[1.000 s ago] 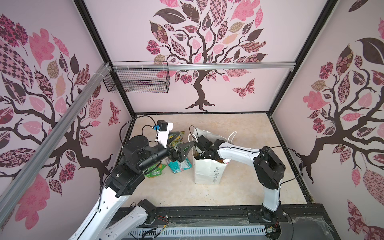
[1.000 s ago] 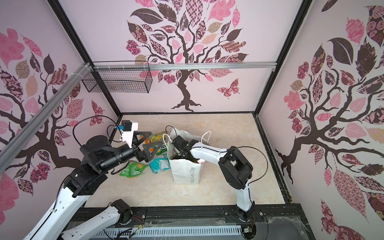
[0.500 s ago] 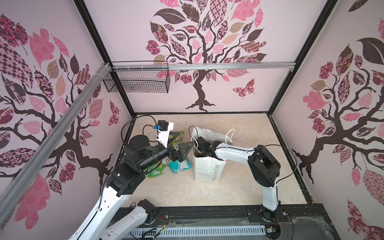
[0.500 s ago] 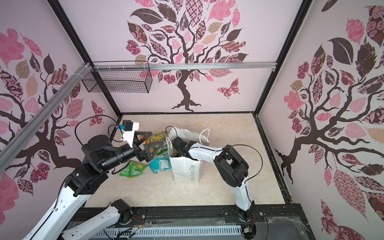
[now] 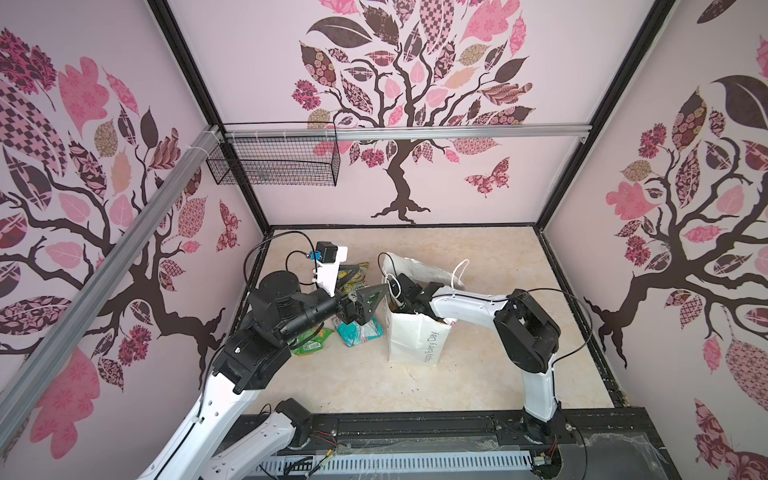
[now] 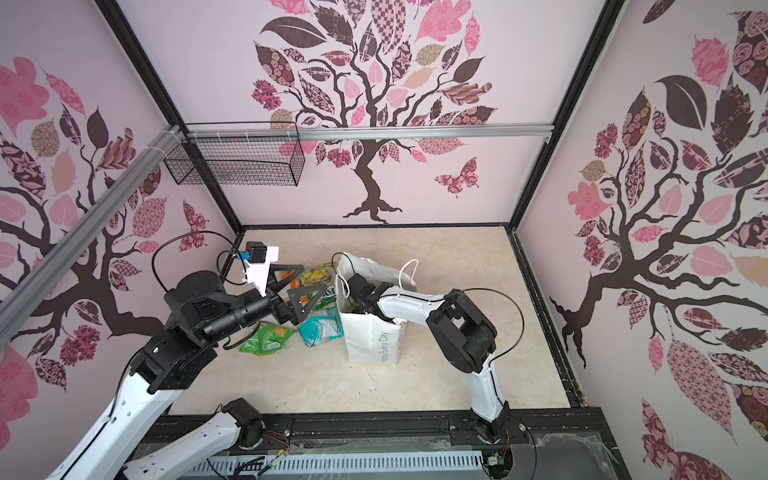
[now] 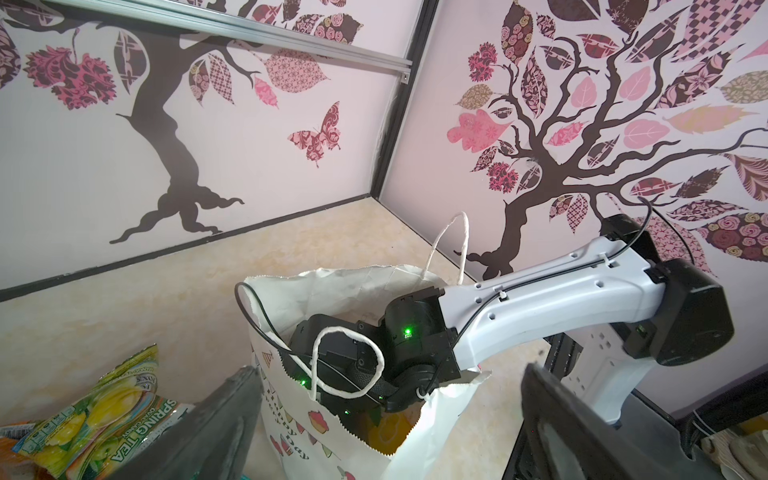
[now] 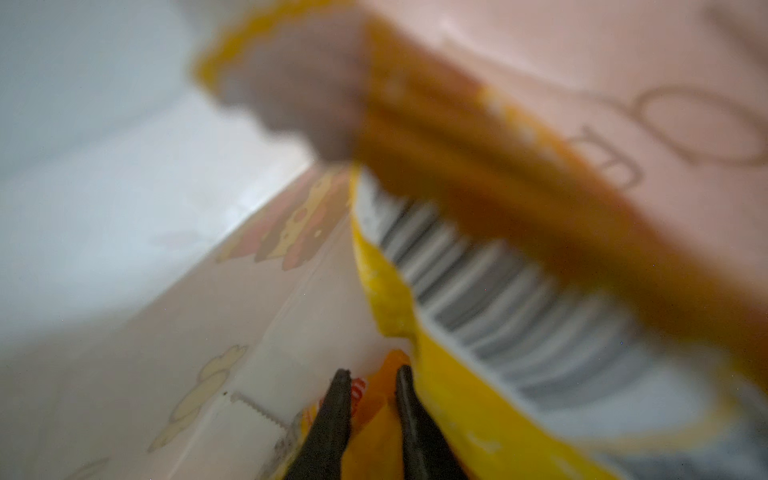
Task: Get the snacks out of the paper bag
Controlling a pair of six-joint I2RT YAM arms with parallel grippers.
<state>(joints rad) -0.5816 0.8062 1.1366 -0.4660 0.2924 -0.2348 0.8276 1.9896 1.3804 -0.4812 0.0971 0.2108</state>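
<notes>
Inside, the right gripper [image 8: 370, 374] had its dark fingers [image 8: 332, 419] pinched nearly together on a fold of an orange packet [image 8: 376, 419], deep in the paper bag [image 5: 411, 336] beside a yellow packet [image 8: 449, 399] bearing a barcode. Such film was probably light, crinkly and slick, so a flat seam edge would hold better than the puffed middle. The left gripper [image 6: 297, 287] hung wide open and empty just beside the bag, near a green packet [image 5: 309, 338] and a teal packet [image 5: 361, 330] on the table [image 5: 478, 374].
</notes>
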